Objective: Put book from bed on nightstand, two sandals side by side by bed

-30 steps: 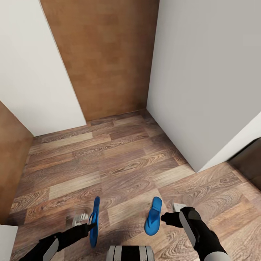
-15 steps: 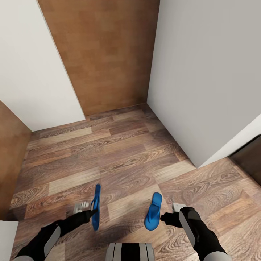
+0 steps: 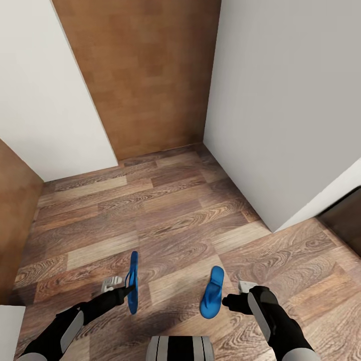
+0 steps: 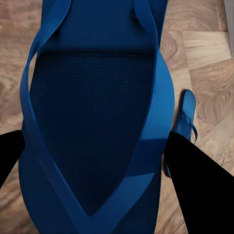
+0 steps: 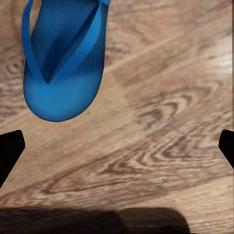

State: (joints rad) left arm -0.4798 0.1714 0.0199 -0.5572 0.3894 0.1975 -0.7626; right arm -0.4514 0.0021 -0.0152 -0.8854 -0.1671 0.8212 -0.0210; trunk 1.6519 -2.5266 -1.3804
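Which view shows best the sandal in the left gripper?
The left wrist view: the held sandal shows its sole and both straps close up, between the dark fingers. The head view shows it small and edge-on at the left gripper, above the floor. The right wrist view shows the other sandal.

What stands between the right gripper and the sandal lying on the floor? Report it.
Nothing visible does. Bare wood-plank floor separates the open right gripper from the blue sandal lying flat just beside it.
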